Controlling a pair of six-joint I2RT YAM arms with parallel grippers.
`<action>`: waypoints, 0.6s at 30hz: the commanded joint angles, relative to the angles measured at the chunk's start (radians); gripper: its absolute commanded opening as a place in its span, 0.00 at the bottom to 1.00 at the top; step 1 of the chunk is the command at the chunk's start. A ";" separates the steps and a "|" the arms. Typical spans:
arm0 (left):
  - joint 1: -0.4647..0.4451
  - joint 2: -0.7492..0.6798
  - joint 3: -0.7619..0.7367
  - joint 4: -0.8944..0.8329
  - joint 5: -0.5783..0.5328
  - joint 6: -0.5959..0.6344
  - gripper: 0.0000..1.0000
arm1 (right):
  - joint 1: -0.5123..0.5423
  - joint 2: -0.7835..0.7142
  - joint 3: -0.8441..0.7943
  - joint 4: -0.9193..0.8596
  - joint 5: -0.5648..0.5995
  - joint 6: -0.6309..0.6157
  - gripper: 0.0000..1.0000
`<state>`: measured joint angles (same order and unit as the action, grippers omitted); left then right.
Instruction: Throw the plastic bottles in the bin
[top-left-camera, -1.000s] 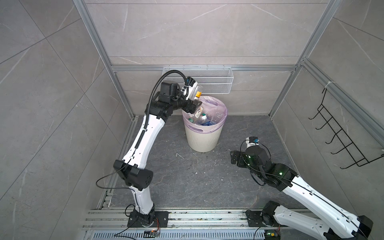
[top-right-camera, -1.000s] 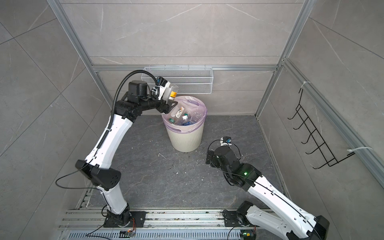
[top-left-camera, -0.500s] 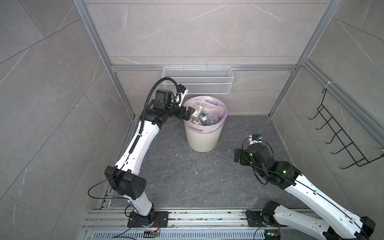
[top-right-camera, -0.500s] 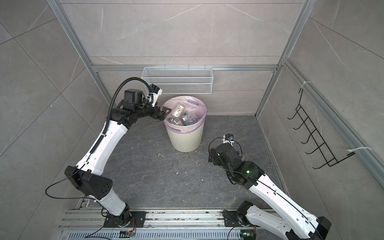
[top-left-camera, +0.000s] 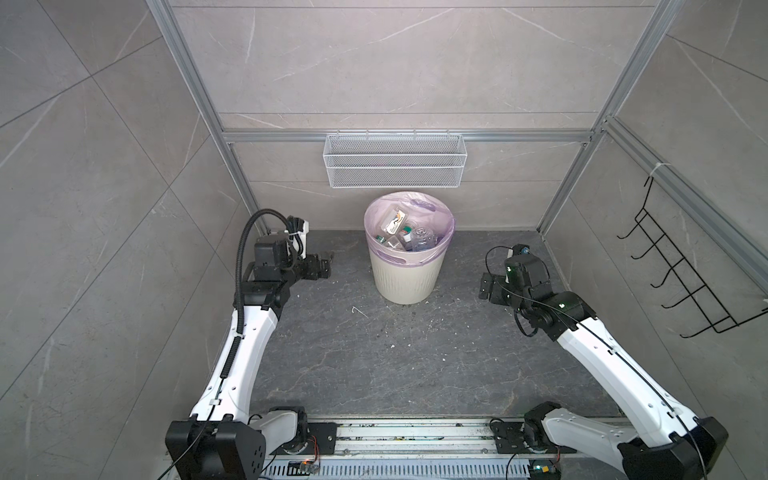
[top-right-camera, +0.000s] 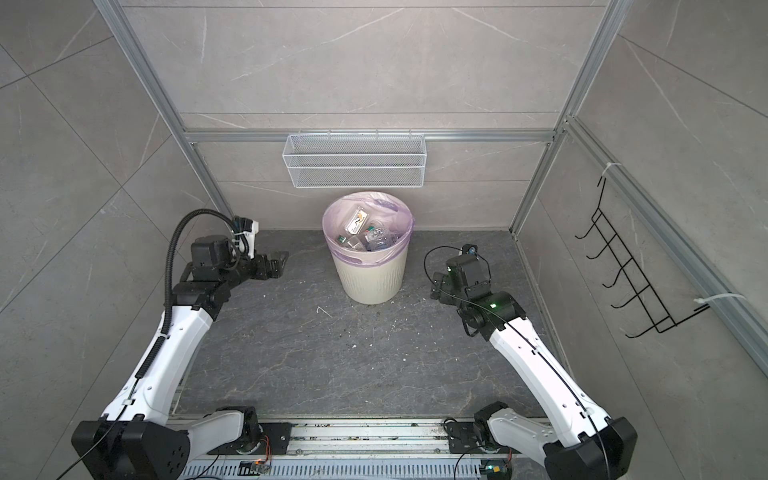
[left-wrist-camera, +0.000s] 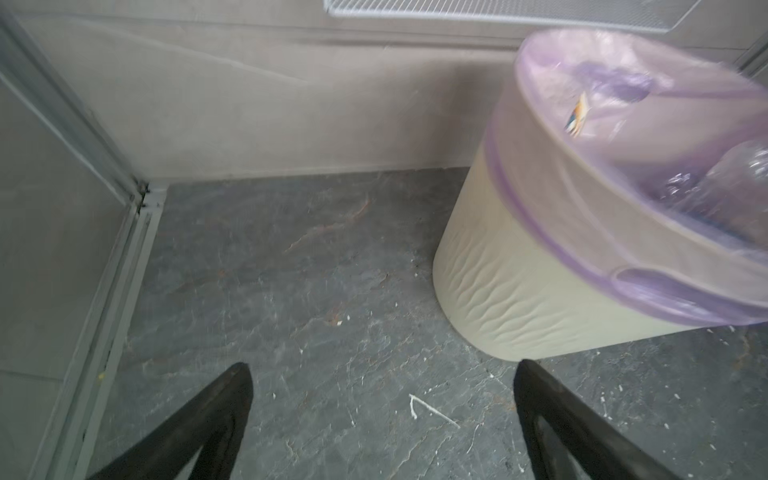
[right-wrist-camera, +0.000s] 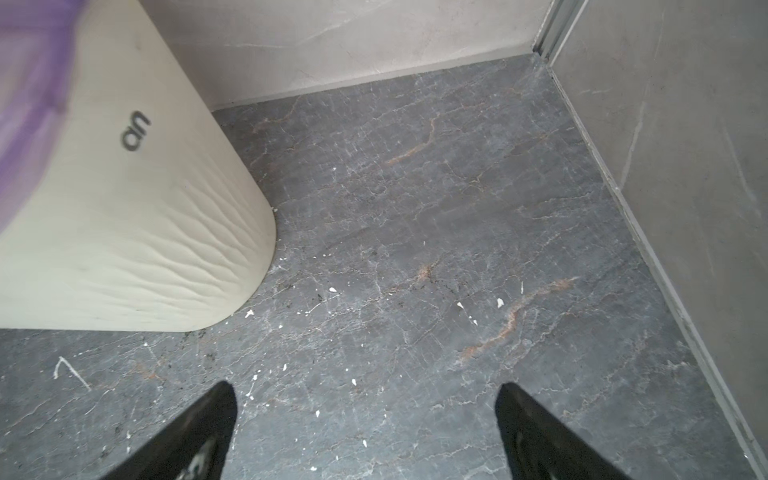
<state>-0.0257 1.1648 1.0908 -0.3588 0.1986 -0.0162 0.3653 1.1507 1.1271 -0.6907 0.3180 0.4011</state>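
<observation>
While a second ago the left arm stood raised with its gripper over the rim of the bin, it now sits folded low at the left, and the left gripper (top-left-camera: 326, 266) (top-right-camera: 278, 262) hangs well above the floor (top-left-camera: 374, 353), apart from the bin (top-left-camera: 405, 282) (top-right-camera: 372, 282). Half a second ago that gripper was still beside the rim, so it has drawn back and down since. In the left wrist view the left gripper (left-wrist-camera: 382, 365) shows its two dark fingers spread wide with only bare floor between them, and the bin (left-wrist-camera: 498, 270) stands off to one side. The right arm has shifted only a little and stays low at the right of the bin; the right gripper (top-left-camera: 484, 286) (top-right-camera: 436, 286) (right-wrist-camera: 365, 384) is likewise spread wide and holds nothing, with the ribbed wall of the bin (right-wrist-camera: 124, 228) near it. The bin has not moved: it stands upright on the floor against the back wall, under the wire mesh basket (top-left-camera: 395, 166), lined with a pale lilac bag (top-left-camera: 386, 257) folded over its rim. The plastic bottles (top-left-camera: 411, 239) (top-right-camera: 374, 239) (left-wrist-camera: 739, 174) lie heaped inside the bin, clear ones beside one with an orange-marked label
</observation>
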 joint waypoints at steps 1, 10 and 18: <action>0.064 -0.042 -0.117 0.118 0.020 -0.031 1.00 | -0.066 0.023 -0.021 0.027 -0.062 -0.047 1.00; 0.222 -0.016 -0.403 0.382 0.097 -0.016 1.00 | -0.204 -0.009 -0.170 0.219 -0.085 -0.106 1.00; 0.251 0.040 -0.484 0.526 0.085 -0.025 1.00 | -0.208 -0.014 -0.250 0.374 -0.003 -0.161 1.00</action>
<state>0.2184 1.1931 0.6102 0.0444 0.2657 -0.0269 0.1623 1.1500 0.8944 -0.4061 0.2760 0.2787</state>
